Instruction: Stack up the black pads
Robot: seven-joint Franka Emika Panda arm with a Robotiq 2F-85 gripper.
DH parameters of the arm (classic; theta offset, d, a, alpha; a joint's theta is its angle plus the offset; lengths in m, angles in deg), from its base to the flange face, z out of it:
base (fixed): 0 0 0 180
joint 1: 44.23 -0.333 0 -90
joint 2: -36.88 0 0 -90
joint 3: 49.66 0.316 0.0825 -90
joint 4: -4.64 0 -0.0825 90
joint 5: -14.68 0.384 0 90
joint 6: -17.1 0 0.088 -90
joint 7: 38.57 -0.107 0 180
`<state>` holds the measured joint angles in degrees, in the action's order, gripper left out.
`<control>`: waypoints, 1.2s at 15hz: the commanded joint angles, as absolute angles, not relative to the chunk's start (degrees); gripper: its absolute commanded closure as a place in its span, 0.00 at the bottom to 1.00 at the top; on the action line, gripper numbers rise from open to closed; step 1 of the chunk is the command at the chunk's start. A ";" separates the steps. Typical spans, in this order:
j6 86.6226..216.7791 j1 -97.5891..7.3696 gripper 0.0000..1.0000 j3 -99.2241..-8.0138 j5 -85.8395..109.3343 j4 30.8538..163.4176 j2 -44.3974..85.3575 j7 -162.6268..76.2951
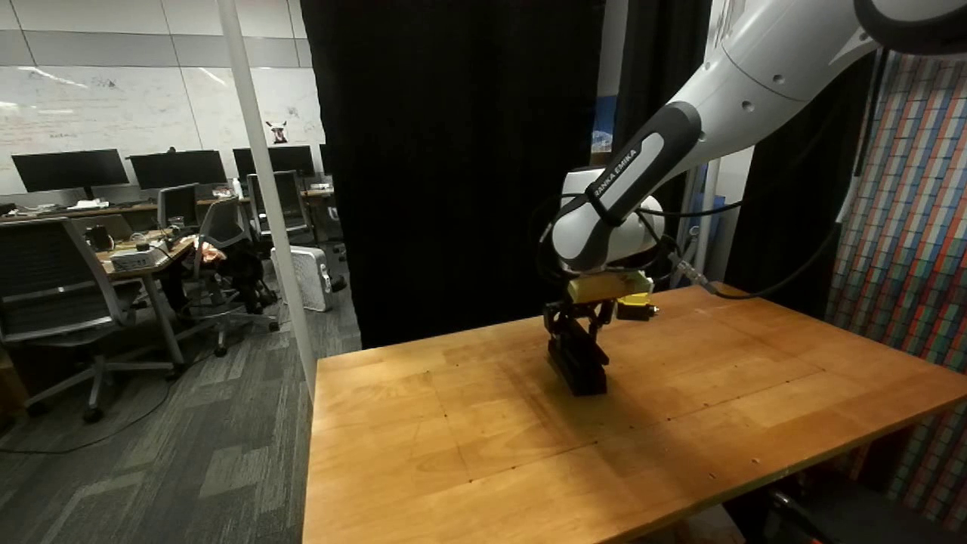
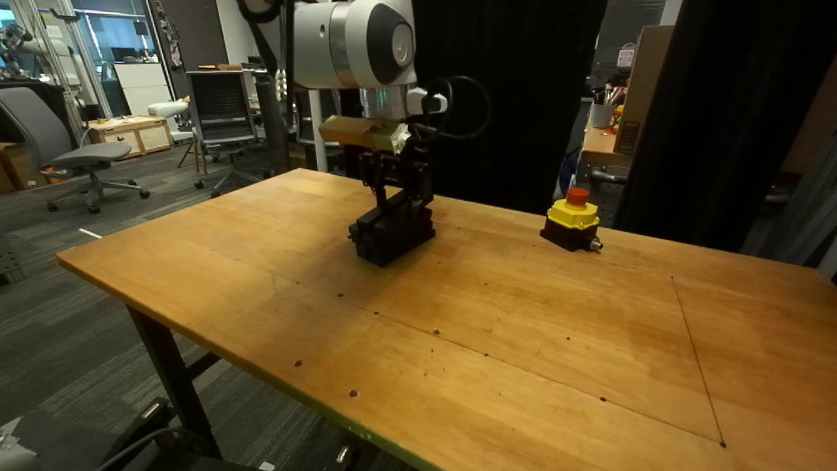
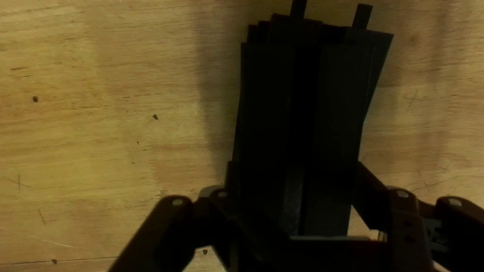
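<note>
The black pads [image 1: 586,374] lie together in a dark pile on the wooden table, below the arm. In an exterior view the same pile of pads [image 2: 392,241] rises as a block with uneven edges. From above, the pads [image 3: 338,87] overlap at slightly different angles, and narrow tabs stick out at their far end. My gripper [image 3: 296,170] points down with one finger on each side of the top pad, closed against its edges. Dark on dark hides how many pads are between the fingers and where one layer ends.
A yellow button box with a red top [image 2: 573,216] stands on the table [image 2: 523,314], off to the side of the pile. Black curtains [image 1: 468,166] hang behind the table. A cable [image 1: 778,283] runs along the arm.
</note>
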<state>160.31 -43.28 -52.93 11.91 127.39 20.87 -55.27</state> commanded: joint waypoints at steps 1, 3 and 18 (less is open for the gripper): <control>159.97 -43.51 0.54 -52.95 13.56 126.31 20.78 -54.32; 159.65 -43.70 0.54 -53.05 13.30 126.32 20.90 -54.76; 156.94 -43.59 0.54 -52.64 15.64 125.92 20.85 -54.57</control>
